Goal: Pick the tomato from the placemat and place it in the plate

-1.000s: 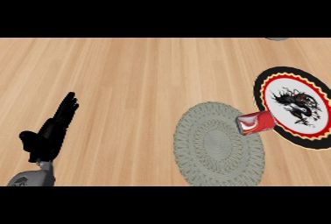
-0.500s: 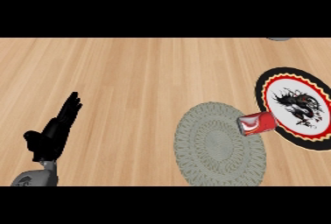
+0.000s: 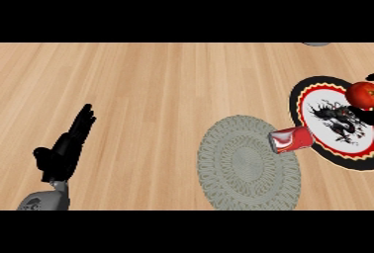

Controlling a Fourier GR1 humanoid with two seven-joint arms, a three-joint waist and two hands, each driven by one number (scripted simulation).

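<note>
- One tomato [image 3: 361,94] shows at the view's right edge: red, round and glossy, with a dark spot at its top. It is cut by the edge and appears over the upper right part of the plate, well away from the placemat; whether it rests on the plate or is held above it cannot be told.
- One plate [image 3: 315,96]: round, with a black outer band, a cream ring, a red ring and a white centre bearing a black dragon-like figure.
- One placemat [image 3: 245,168]: a grey oval with a woven, ringed texture; its upper right edge stops just short of the plate's lower left rim.
- One red can [image 3: 292,139] with a white mark lies on its side, silver end toward the placemat, across the gap between the mat and the plate.
- One hand in plain view, the left hand [image 3: 64,150]: black, at the lower left on its grey forearm, fingers straight and pressed together, pointing up the view, thumb out to the side, touching nothing.
- A small dark shape at the right edge just above the tomato may belong to the right hand; its fingers cannot be made out.
- One counter [image 3: 161,89] of light wooden planks with fine grain.
- Half a second ago no tomato showed anywhere; now it appears at the plate. The can, placemat, plate and left hand lie as before.
</note>
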